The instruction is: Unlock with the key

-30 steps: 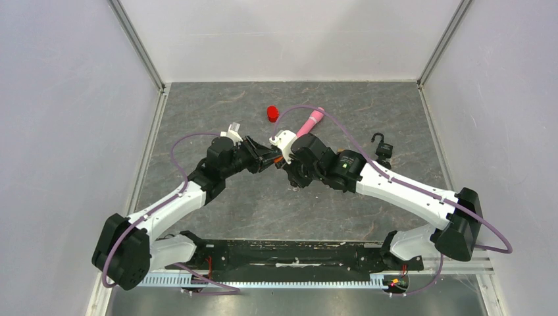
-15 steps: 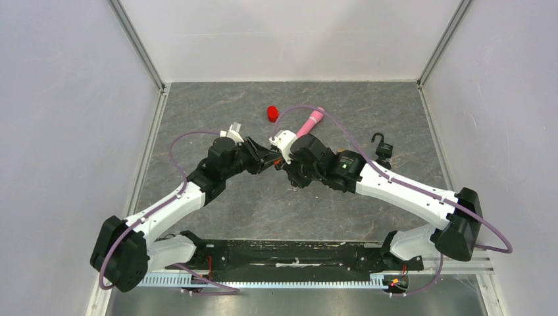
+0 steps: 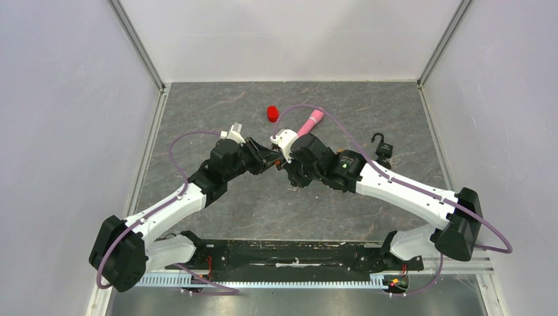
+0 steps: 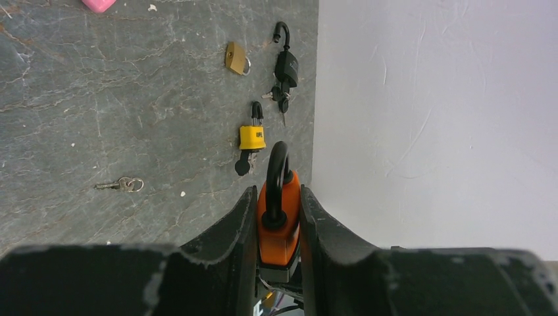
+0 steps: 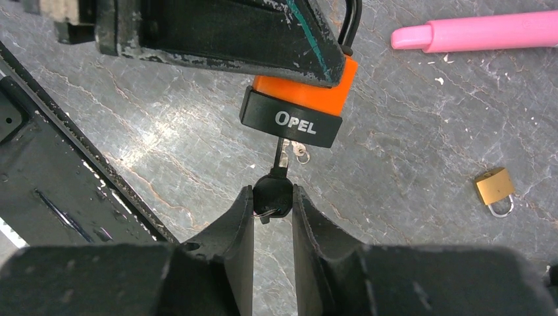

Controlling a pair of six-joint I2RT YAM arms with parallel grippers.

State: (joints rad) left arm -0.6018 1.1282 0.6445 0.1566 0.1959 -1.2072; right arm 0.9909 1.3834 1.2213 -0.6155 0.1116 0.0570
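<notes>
Between the fingers of the left gripper [image 4: 278, 192]: orange padlock [image 4: 277, 227], clamped by its sides, shackle pointing away from the wrist. Right gripper [image 5: 272, 197] was closed on the black head of the key [image 5: 272, 189]; the blade ran forward to the padlock's black base, just ahead of its fingertips. Beyond the left fingertips lay a yellow lock [image 4: 252, 137], black lock [image 4: 285, 66] and brass lock [image 4: 235, 58], with loose keys [image 4: 122, 185] off to their left. A pink marker [image 5: 480, 31] lay ahead and right of the right gripper.

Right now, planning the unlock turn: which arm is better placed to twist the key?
Right. The right gripper pinches the key, its blade at the orange padlock's base; the left gripper is occupied clamping that padlock.
</notes>
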